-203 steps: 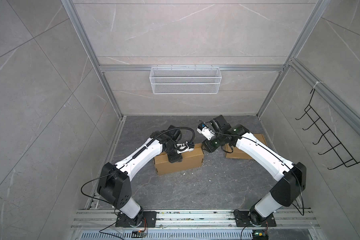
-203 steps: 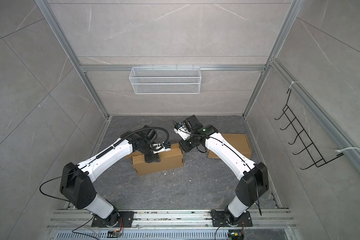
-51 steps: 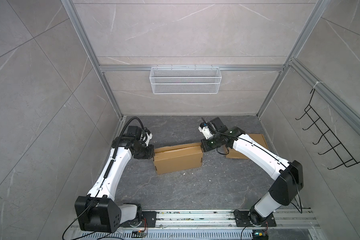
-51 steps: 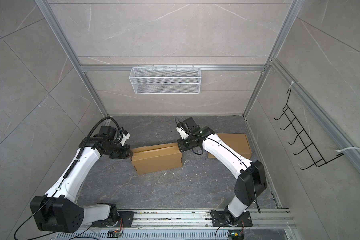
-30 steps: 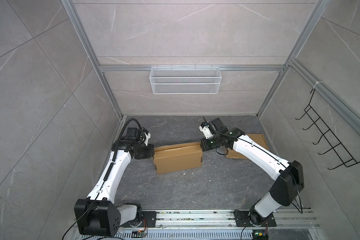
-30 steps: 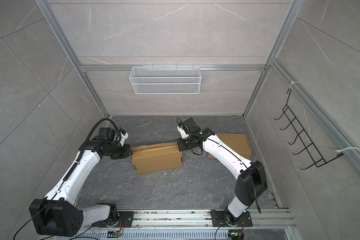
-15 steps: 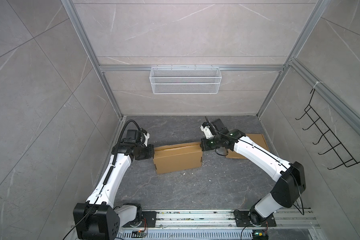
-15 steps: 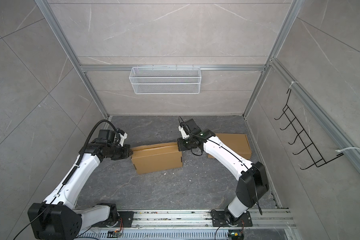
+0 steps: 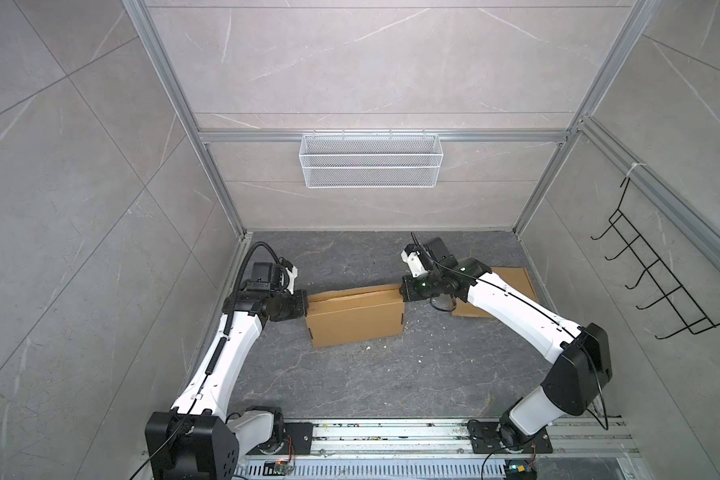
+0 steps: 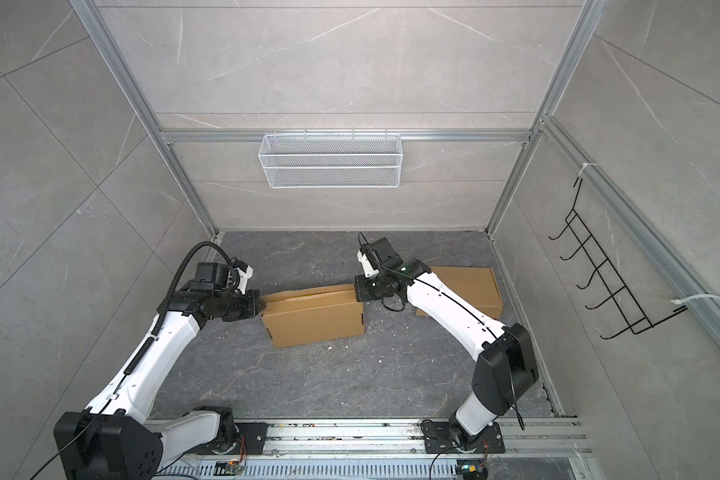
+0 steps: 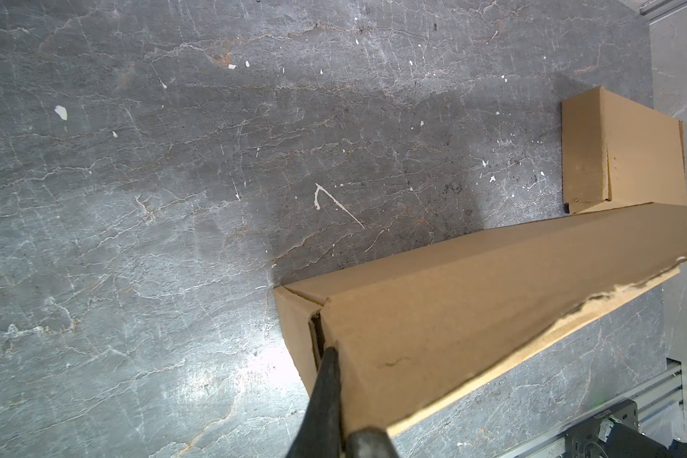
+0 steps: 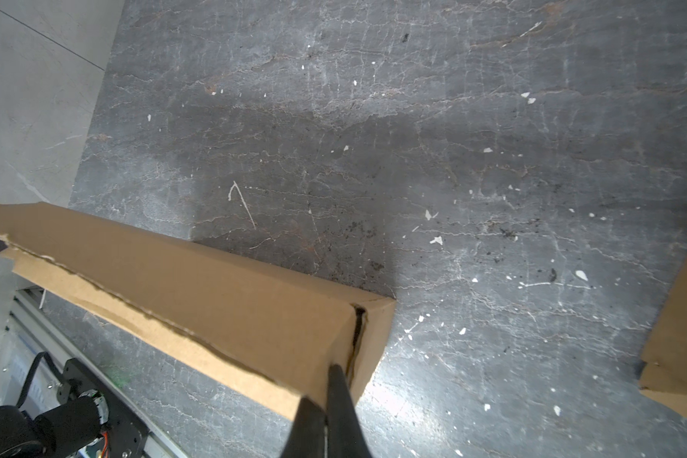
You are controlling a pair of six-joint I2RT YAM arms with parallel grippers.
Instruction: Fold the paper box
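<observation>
- Jaws of the left gripper (image 9: 304, 300) are slightly apart with cardboard between them. In the left wrist view the tips sit at the dark slit on the end of the brown cardboard box (image 11: 472, 309), just under its top face.
- Jaws of the right gripper (image 9: 403, 291) are together. The tips touch the opposite end of the box, at the matching slit by the top corner.
- The box (image 9: 356, 320) stands about mid-worktop, between the two grippers, somewhat nearer the far edge than the near edge, with a long side facing the near edge.
- Its top flaps are down, the lengthwise seam is not flush, and one flap edge is ragged.
- The dark grey stone-patterned worktop (image 9: 391, 382) is flecked with small white chips.
- A second brown cardboard (image 9: 512, 286) box lies by the right edge of the worktop, partly under the right arm and apart from the first box.
- A white wire-mesh basket (image 9: 371, 166) hangs on the back wall.
</observation>
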